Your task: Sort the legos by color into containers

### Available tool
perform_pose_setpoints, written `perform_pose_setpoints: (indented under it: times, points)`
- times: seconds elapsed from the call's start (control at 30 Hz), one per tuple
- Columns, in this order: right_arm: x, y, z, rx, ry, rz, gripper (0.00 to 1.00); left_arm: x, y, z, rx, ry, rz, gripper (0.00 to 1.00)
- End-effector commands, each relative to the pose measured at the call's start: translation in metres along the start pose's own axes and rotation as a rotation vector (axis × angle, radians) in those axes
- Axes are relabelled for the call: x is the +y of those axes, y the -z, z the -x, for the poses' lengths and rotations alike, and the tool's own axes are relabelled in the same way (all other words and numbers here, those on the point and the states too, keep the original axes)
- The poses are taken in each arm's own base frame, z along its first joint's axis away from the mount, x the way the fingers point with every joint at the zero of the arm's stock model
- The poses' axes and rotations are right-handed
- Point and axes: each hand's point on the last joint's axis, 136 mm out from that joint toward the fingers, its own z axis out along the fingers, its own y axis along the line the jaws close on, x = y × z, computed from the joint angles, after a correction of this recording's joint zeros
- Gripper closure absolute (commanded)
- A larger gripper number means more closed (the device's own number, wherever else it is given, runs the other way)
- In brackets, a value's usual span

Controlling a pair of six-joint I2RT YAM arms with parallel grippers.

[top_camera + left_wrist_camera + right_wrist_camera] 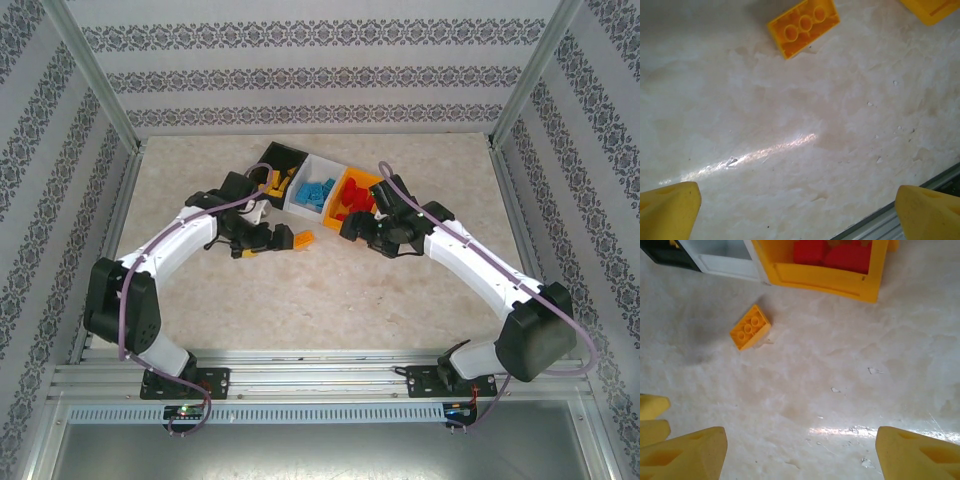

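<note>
One orange-yellow brick lies loose on the table; I see no other loose piece. The sorting looks close to its end. The white bin holds the light blue bricks and the orange bin holds the red bricks. The black bin is partly covered by the left arm, so I can only say that it seems to have some yellow pieces inside.

The loose brick is just in front of the white bin, between the two grippers. It lies upside down, with its hollow underside and three round tubes facing up. From above, its long axis goes almost across the table, and the right end is turned a little toward the bins.

The left gripper is spread fully wide and holds nothing; the brick is ahead of its fingers. The right gripper also has its jaws well apart and empty, above bare table near the orange bin.
</note>
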Motion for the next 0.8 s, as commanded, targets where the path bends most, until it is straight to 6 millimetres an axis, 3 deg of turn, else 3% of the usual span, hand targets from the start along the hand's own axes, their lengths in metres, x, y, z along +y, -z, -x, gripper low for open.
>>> perform_pose_setpoints:
  times: [0.0,0.27,0.5,0.77]
  points:
    - [0.000,0.001,-0.011,0.082,0.037,0.004,0.22,-0.011,0.004,0.008,-0.025,-0.016,0.057,0.00]
    - [-0.006,0.008,-0.022,0.136,0.062,-0.022,0.19,-0.017,-0.003,0.003,0.021,-0.127,0.138,0.00]
    - [-0.034,0.012,-0.038,0.151,0.008,-0.075,0.16,-0.035,-0.008,0.007,0.040,-0.500,0.193,0.00]
    - [-0.064,0.017,-0.051,0.166,-0.059,-0.136,0.12,-0.046,-0.022,0.015,0.083,-0.648,0.211,0.00]
